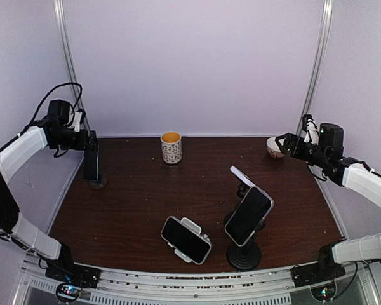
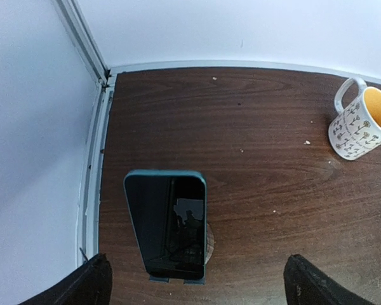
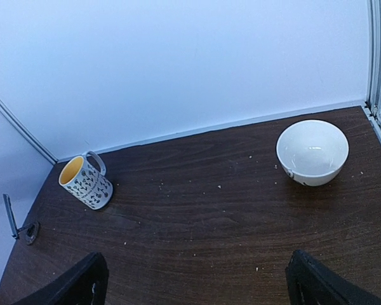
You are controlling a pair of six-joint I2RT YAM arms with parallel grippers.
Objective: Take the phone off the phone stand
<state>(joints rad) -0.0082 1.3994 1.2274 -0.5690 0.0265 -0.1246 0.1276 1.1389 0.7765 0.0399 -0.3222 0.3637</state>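
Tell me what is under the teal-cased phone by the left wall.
Only part of the round stand base shows past the teal-cased phone; it covers the rest of the stand.

Left wrist view: the bottom edge cuts off both fingers [image 2: 89, 284] of the left gripper [image 2: 195, 273], the right edge clips the mug [image 2: 360, 124], and the phone [image 2: 167, 222] covers nearly all of its stand [image 2: 209, 244], leaving only a sliver of round base. Right wrist view: the fingers [image 3: 82, 283] of the right gripper [image 3: 197, 273] are cropped likewise. Top view: the bowl [image 1: 273, 149] sits partly hidden behind that gripper; the left arm [image 1: 16, 152] and right arm [image 1: 368, 181] run past the side edges.
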